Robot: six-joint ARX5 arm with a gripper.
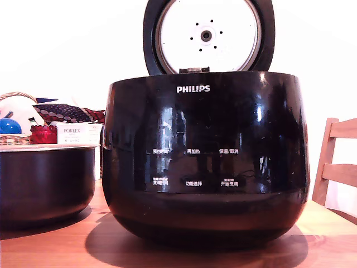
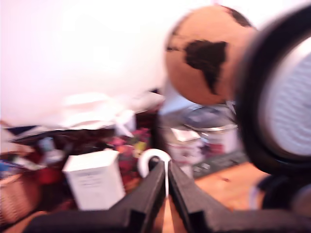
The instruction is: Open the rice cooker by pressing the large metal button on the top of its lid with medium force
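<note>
1. The rice cooker [image 1: 206, 167] sits on the wooden table [image 1: 56, 245], in the middle of the exterior view and close to the table's near edge. Its logo and white labels face the camera.
2. The lid [image 1: 152, 33] stands open, raised upright at the back of the cooker. Its round silvery plate [image 1: 184, 33] faces forward.
3. A dark pot [image 1: 44, 178] with a pale rim stands just beside the cooker on the exterior view's left, with a narrow gap between them.
4. Behind the pot, toward the table's far left edge, are a white box [image 1: 72, 134], a wicker basket [image 1: 14, 139] and a blue ball [image 1: 8, 125].
5. A wooden chair [image 1: 334, 167] stands at the table's right edge in the exterior view.
6. The gripper [image 2: 166, 170] shows only in the wrist view. Its two black fingers [image 2: 146, 194] are pressed together with only a hairline slit between them, and they pinch nothing.
7. The gripper is held up off the table, pointing across it toward the clutter at the far edge. The white box [image 2: 95, 179] lies beyond the fingertips.
8. The open lid [image 2: 252, 126] is close beside the gripper without touching it. Part of its silvery plate [image 2: 291, 97] is in view.
9. A blurred orange globe [image 2: 204, 53] sits beyond the lid.
10. A small curved white thing shows just behind the fingertips, but it is too blurred to identify.
</note>
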